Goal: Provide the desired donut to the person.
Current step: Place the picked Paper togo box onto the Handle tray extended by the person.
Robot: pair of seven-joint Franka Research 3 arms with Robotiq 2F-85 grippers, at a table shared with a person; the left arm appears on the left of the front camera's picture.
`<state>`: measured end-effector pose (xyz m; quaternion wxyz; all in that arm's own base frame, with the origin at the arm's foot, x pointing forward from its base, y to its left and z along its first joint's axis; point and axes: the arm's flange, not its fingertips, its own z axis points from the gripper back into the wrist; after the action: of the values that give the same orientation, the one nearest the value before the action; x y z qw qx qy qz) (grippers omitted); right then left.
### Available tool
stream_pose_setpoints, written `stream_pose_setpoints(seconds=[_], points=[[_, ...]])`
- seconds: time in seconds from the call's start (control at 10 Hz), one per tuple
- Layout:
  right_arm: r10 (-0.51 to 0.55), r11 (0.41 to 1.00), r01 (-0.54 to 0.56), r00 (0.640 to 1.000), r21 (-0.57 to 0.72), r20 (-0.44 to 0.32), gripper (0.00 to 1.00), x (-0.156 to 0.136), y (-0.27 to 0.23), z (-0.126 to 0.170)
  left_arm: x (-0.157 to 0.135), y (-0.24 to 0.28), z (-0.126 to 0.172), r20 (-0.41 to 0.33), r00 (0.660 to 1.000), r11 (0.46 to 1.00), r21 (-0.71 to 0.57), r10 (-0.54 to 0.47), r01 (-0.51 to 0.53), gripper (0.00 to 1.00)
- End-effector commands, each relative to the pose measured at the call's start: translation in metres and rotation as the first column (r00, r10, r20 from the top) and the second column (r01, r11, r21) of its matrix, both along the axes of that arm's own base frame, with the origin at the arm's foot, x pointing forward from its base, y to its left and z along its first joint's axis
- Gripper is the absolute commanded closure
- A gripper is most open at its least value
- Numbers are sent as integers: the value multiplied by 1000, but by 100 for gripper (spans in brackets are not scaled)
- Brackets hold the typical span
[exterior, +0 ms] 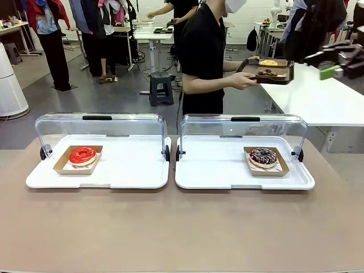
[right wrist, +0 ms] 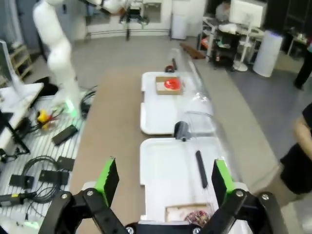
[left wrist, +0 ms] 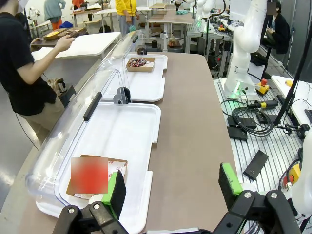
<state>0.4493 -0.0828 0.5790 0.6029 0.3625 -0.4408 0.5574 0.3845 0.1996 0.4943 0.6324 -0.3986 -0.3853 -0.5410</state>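
A red-glazed donut (exterior: 83, 155) lies in a cardboard holder on the left white tray (exterior: 131, 173). On the right white tray (exterior: 216, 173) a chocolate donut with sprinkles (exterior: 263, 157) has its own holder. Both clear lids stand raised. The person (exterior: 202, 51) in a black T-shirt stands beyond the table, turned right, holding a dark brown tray (exterior: 267, 73) that carries donuts. My left gripper (left wrist: 172, 184) hangs open above the table's left end, near the red donut (left wrist: 90, 175). High over the right end, my right gripper (right wrist: 164, 181) is open above the chocolate donut (right wrist: 195, 214).
A white side table (exterior: 318, 99) stands at the far right behind the person. A small dark stool (exterior: 161, 85) and other people are farther back. Bare brown tabletop (exterior: 182, 227) runs along the near side of both trays.
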Motion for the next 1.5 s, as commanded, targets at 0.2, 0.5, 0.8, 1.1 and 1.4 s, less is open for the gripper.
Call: stream_pose_setpoints(seconds=[0.2,0.5,0.8,1.1,1.4], points=[[-123,992,124,990,17,-69,0,-8,-55,-19,-1,0,1,18,1000,1000,-7,3,-3,0],[-224,974,228,950,-9,-217,0,-3,-88,-20,-1,0,1,18,1000,1000,-7,3,-3,0],[-158,987,139,928,-78,-337,0,-13,-105,-22,-1,0,1,18,1000,1000,-7,3,-3,0],[-192,981,177,932,-77,-308,0,-16,-100,-28,-1,0,1,18,1000,1000,-7,3,-3,0],[-192,981,177,932,-77,-308,0,-16,-100,-28,-1,0,1,18,1000,1000,-7,3,-3,0]])
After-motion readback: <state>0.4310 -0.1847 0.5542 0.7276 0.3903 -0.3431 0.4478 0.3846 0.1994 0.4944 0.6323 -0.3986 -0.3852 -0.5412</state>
